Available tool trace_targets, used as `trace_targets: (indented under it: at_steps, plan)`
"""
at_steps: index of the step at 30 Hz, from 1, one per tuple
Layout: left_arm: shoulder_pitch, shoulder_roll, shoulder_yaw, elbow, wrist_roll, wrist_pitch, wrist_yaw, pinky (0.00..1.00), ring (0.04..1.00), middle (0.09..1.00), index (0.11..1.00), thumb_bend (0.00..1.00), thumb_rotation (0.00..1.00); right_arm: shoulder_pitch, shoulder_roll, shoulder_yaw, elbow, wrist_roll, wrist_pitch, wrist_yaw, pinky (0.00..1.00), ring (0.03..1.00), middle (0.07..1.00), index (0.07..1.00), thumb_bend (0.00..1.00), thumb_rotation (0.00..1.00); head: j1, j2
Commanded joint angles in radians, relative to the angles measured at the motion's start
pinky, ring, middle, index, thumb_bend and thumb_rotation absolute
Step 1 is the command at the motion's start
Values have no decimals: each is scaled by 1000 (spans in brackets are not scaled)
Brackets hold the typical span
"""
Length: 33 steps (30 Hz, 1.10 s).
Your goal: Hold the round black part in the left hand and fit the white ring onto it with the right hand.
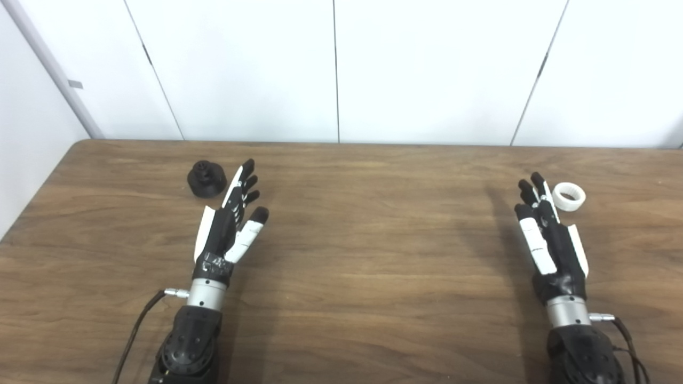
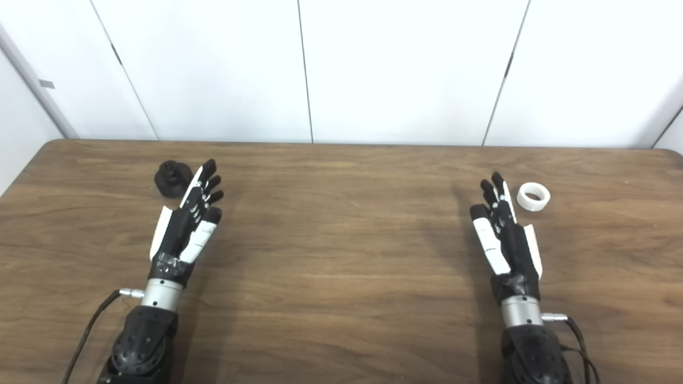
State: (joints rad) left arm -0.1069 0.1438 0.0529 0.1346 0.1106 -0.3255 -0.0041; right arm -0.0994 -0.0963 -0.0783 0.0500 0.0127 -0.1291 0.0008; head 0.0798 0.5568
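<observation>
I have both hands over the wooden table (image 1: pixel 363 266), and neither one holds anything. My left hand (image 1: pixel 227 226) has its fingers stretched out and spread, the thumb held off to the side, pointing toward the far edge. The round black part (image 1: pixel 206 178) sits on the table near the far left corner, just beside the tips of those fingers on their outer side; I cannot tell from here whether a fingertip brushes it. It stands upright on its wider base, with a narrower knob on top.

My right hand (image 1: pixel 549 234) is likewise spread flat and empty, fingers extended toward the far edge. The white ring (image 1: pixel 569 196) lies near the far right corner, just beside the fingertips on their outer side, with a sliver of bare wood between them in the right eye view. It looks slightly tilted, its opening turned partly toward me.

Nothing lies between either hand and its piece, and the two pieces are well apart, with the broad middle of the table between them. A black cable (image 1: pixel 136 330) trails from the left wrist toward the near edge, and another (image 1: pixel 629 341) loops off the right wrist.

The tabletop is dark brown woodgrain with rounded far corners. Behind it stands a plain white wall (image 1: pixel 341 69) of panels divided by thin dark seams.
</observation>
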Motion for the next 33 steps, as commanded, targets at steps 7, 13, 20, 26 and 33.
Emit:
trace_targets:
  at_steps: [7,13,20,26,33]
  plan:
    - [16,2,-1,67,1,-21,11,908,964,991,977,821,824,5,4,5,59,-16,-51,-7,940,973,952,993,426,772,3,-9]
    - [17,-1,-10,89,23,-35,20,919,960,993,981,789,832,5,4,3,60,-14,-50,-7,972,979,948,994,442,770,11,-8]
    - [12,23,-8,78,98,-72,60,885,946,977,963,773,725,1,1,5,74,-12,-50,0,951,979,954,995,444,777,42,-36]
    - [-9,89,-16,78,323,-131,186,921,959,957,924,867,413,1,-8,12,112,-7,-78,11,946,979,955,997,440,772,81,-70]
    - [-50,163,-39,93,585,-141,408,970,967,955,910,933,316,-6,-11,13,142,-4,-98,11,945,972,945,989,412,750,81,-93]
